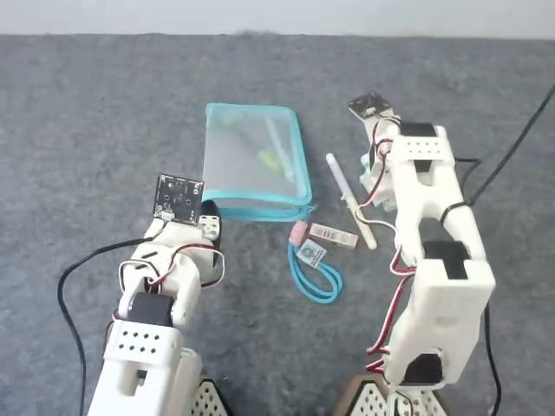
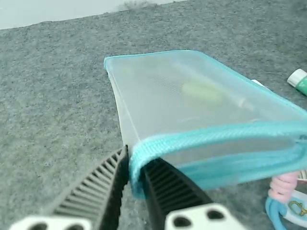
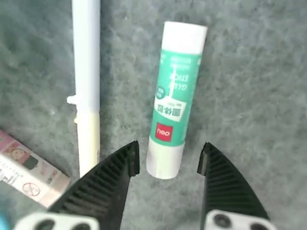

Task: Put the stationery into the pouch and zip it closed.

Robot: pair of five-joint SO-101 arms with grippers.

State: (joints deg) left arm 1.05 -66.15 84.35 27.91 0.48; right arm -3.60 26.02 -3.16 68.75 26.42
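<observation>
A translucent pouch (image 1: 253,163) with teal trim lies at the table's middle, its near end held up off the table, with a yellow-green item and a pale stick inside it. My left gripper (image 2: 134,160) is shut on the near teal corner of the pouch (image 2: 192,105). A green and white glue stick (image 3: 175,96) lies on the grey mat, and my right gripper (image 3: 168,160) hangs open just over its lower end, one finger on each side. Beside it lie a white pen (image 3: 86,81) and a small pink-labelled eraser (image 3: 29,167).
A blue cord loop (image 1: 314,276) with a pink end and a tag lies in front of the pouch. The pen (image 1: 349,201) and eraser (image 1: 334,235) sit between pouch and right arm. Grey carpet (image 1: 104,113) covers the table.
</observation>
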